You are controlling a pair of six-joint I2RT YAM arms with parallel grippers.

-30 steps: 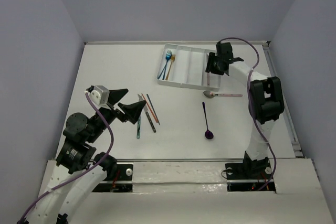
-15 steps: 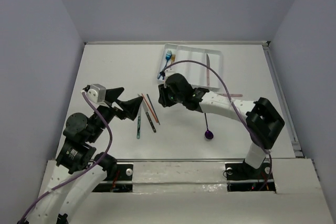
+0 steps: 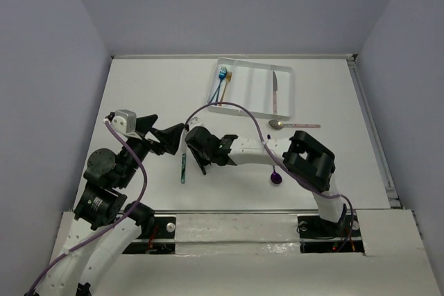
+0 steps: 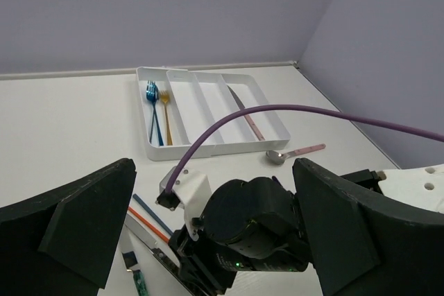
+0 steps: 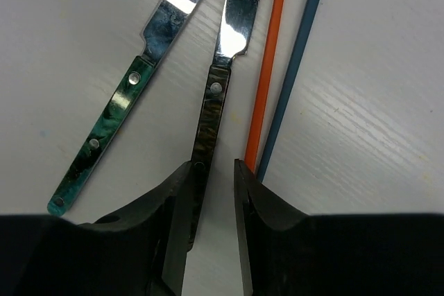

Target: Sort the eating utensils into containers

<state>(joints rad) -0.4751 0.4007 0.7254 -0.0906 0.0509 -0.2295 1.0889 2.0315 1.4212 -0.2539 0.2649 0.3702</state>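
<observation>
My right gripper point(image 3: 202, 152) point(image 5: 208, 175) is low over the table, open, its fingers astride the handle of a dark-handled silver knife point(image 5: 211, 105). A green-handled knife point(image 5: 104, 143) point(image 3: 183, 165) lies to its left. A red chopstick point(image 5: 267, 67) and a teal chopstick point(image 5: 298, 53) lie to its right. The white tray point(image 3: 284, 102) holds a blue fork point(image 3: 221, 82) and a gold fork point(image 3: 226, 82) in its left compartment and a pink-handled knife point(image 3: 275, 95) in its right one. My left gripper point(image 3: 166, 132) point(image 4: 215, 240) is open and empty beside the right wrist.
A pink-handled silver spoon point(image 3: 291, 125) lies just in front of the tray. A purple spoon point(image 3: 276, 177) lies by the right arm's elbow. The right forearm point(image 3: 250, 152) stretches across the middle of the table. Grey walls close in the table on three sides.
My right gripper left the pink-handled knife in the tray's right compartment, swung left across the table and came down over the dark-handled knife. The left arm barely moved.
</observation>
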